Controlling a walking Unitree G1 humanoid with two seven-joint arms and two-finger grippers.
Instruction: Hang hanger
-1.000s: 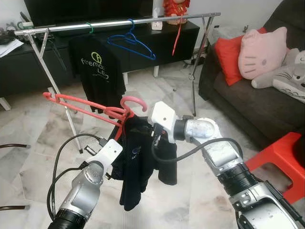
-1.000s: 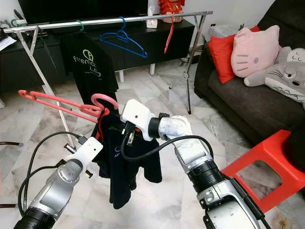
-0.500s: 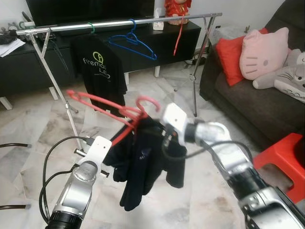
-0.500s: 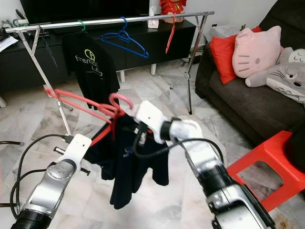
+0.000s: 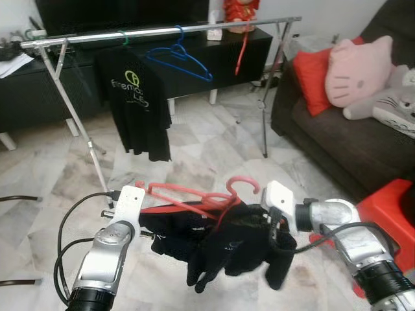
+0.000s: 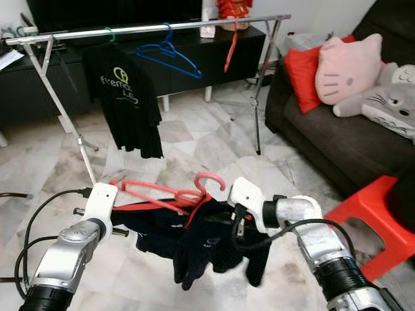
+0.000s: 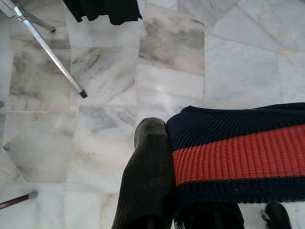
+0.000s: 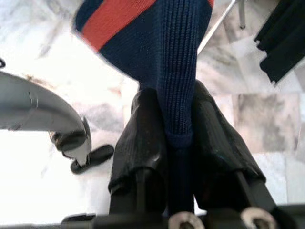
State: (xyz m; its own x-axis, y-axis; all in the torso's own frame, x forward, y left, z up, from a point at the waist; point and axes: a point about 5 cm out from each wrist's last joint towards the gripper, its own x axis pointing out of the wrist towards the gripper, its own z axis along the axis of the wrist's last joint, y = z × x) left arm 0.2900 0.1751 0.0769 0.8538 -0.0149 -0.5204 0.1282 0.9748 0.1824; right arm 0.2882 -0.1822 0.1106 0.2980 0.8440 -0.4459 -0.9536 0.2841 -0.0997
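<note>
A pink hanger [image 5: 194,194] carrying a dark navy sweater [image 5: 227,243] with a red stripe hangs low over the marble floor [image 5: 207,142], held between the robot's two arms well short of the clothes rail [image 5: 162,30]. The right gripper [image 8: 174,138] has its two black fingers clamped on a fold of the navy knit, the cloth pinched tight between them in the right wrist view. The left gripper [image 7: 190,191] sits at the other end of the sweater; one black finger [image 7: 147,167] lies against the striped edge, its partner is hidden under the fabric, and whether it grips cannot be told. The hanger's far arm and most of its lower bar are buried in bunched cloth, so only the hook and one arm show clearly. On the rail hangs a black T-shirt [image 5: 136,103] printed in yellow-green with a round logo and a word that reads roughly "firemax", the smaller line beneath it too blurred to make out. A blue hanger [image 5: 181,58] and a red hanger [image 5: 241,48] also hang there. A sofa [image 5: 337,136] holds a red cushion [image 5: 311,78] and a pink cat-face pillow [image 5: 360,68]; a red stool [image 5: 389,201] is cut off at the frame's edge.
</note>
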